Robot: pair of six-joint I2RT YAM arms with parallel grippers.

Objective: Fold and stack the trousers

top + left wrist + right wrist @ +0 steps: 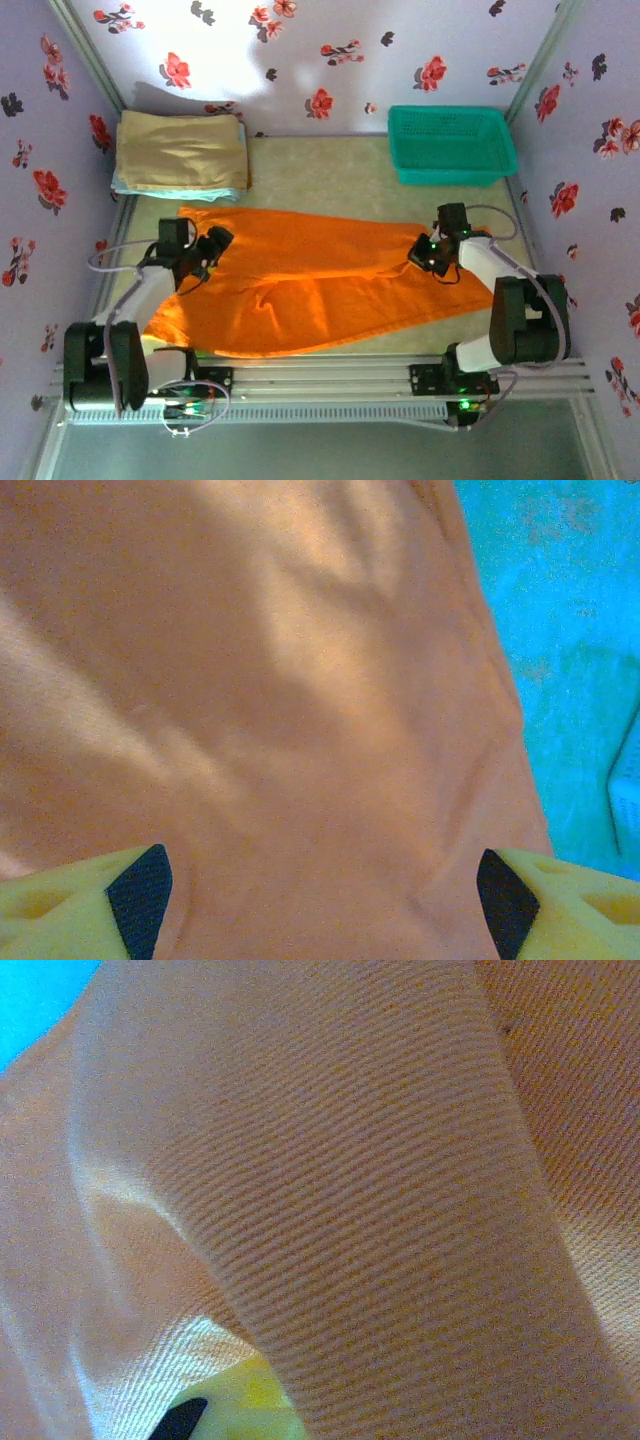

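The right pincer (427, 253) pinches a thin fold of the trousers (320, 290) (little cloth inside) that may slip. The left pincer (322, 885), spread, leaves the cloth beneath it loose.

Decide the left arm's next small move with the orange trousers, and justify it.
Probably lower the left gripper and close it on the trousers: its jaws stand open over flat cloth, while the right gripper is shut on the other end, so both ends could then lift together.
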